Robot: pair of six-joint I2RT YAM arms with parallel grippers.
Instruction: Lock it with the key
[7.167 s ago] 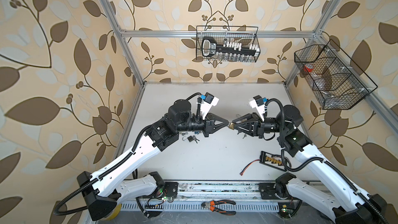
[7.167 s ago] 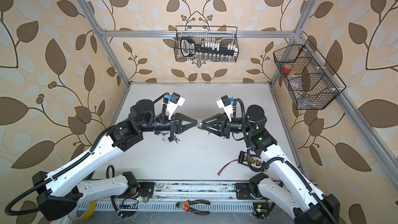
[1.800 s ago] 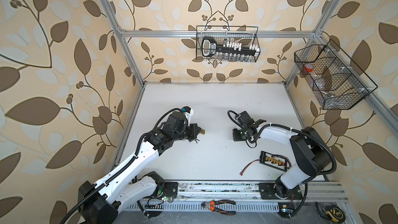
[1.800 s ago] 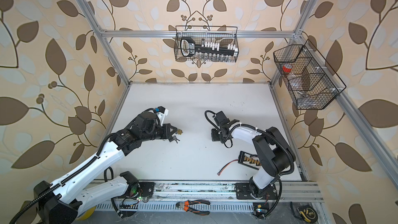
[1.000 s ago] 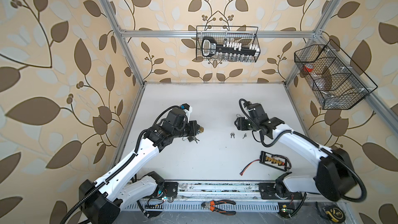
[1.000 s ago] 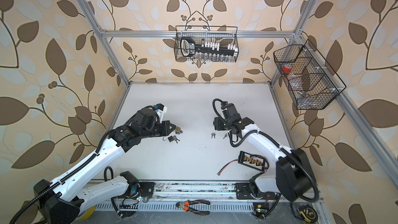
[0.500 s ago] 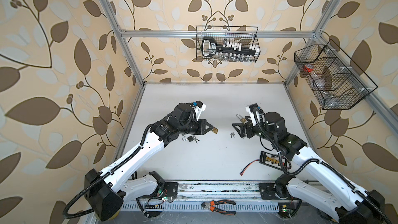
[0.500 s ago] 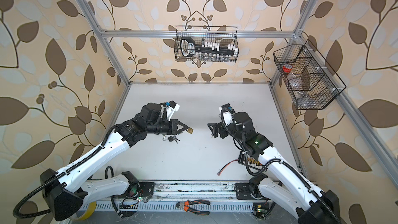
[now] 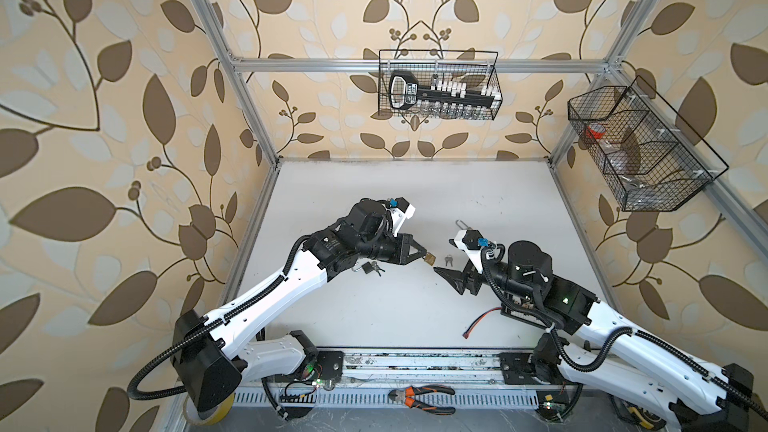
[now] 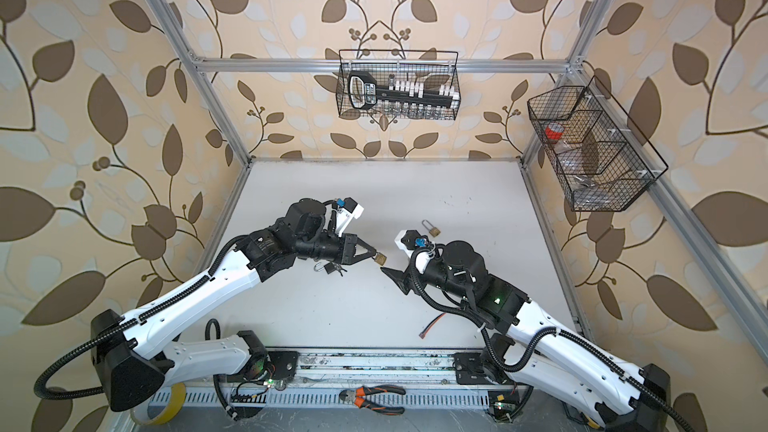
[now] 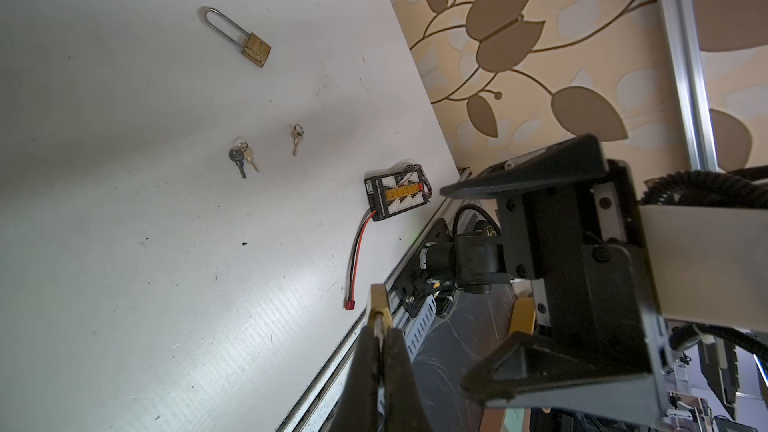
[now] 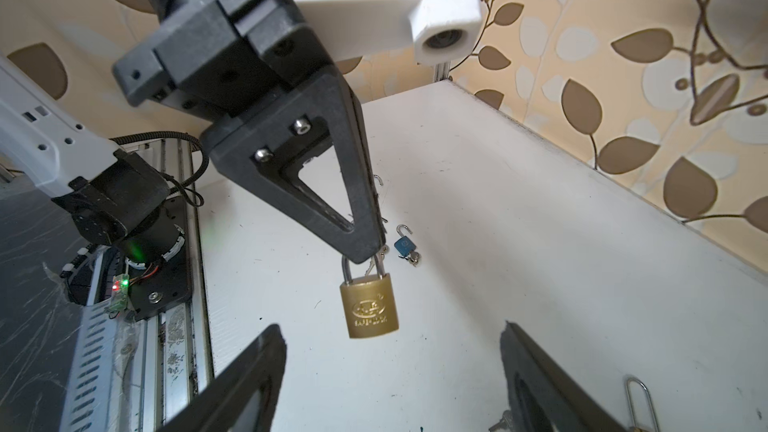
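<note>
The brass padlock (image 12: 369, 308) hung from the tips of the L gripper (image 9: 422, 254), which was closed tight on its shackle. The body was free in the air above the table (image 9: 374, 184), and both shackle legs sat in the body. The R gripper (image 9: 449, 281) stood just beside the padlock and faced it, w/ jaws wide apart and nothing held. In the R wrist view the padlock was btw its two fingers (image 12: 249, 384) and touched neither. The keys (image 9: 448, 260) lay on the table btw the two grippers: a bunch of two, and a single key (image 11: 296, 139) near it. A long-shackle padlock (image 10: 430, 228) lay behind the R gripper. A small blue padlock (image 12: 404, 245) w/ open shackle lay under the L arm.

Vs. half a sec. before, the L gripper had carried the padlock a bit more toward the centre. The R gripper had drawn back from the keys toward the front edge. Approx. 7 s before, both grippers met tip to tip; now there was a gap btw them.
</note>
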